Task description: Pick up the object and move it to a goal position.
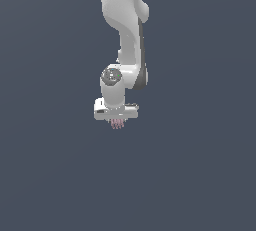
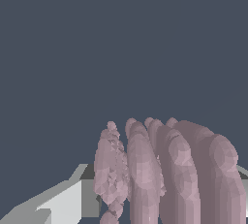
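White robot arm [image 1: 125, 30] hangs straight down, and the tiny pale pink-mauve ribbed object [image 1: 117, 123] pokes out just beneath the white gripper [image 1: 116, 120], jaws closed on it; up close its ridges [image 2: 164, 169] stand beside a grey finger [image 2: 63, 201]

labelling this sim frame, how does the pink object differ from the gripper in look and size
Colour: the object is pale pink-mauve; the gripper is white with grey parts.
Size: in the exterior view the object is far narrower than the gripper.
Surface: the object is ribbed with rounded vertical ridges; the gripper has flat, smooth faces.
Shared: both hang together at the arm's lower end.
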You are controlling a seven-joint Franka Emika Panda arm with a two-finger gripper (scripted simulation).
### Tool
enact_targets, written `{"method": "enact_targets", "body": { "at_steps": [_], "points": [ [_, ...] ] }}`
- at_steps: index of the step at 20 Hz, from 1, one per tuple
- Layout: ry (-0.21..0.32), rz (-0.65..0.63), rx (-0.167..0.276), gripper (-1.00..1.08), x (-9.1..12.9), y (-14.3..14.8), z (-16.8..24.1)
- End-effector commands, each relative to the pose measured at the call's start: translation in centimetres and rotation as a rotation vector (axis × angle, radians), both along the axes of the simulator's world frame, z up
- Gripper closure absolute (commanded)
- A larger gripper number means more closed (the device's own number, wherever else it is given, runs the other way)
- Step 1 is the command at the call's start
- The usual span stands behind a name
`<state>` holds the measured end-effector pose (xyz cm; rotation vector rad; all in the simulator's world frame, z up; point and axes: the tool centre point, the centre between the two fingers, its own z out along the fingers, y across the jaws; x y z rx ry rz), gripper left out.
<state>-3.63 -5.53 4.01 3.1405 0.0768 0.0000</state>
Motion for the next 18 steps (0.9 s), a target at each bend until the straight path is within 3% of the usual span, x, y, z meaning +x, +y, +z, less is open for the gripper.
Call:
{"method": "enact_targets", "body": {
  "at_steps": [1, 10, 18],
  "points": [
    [0.000, 0.001, 0.000, 1.08, 0.0, 0.1, -0.1],
    [0.000, 0.000, 0.000, 1.08, -0.5, -0.3, 1.4],
    [0.000, 0.000, 0.000, 1.08, -1.9, -1.2, 5.6]
  ]
}}
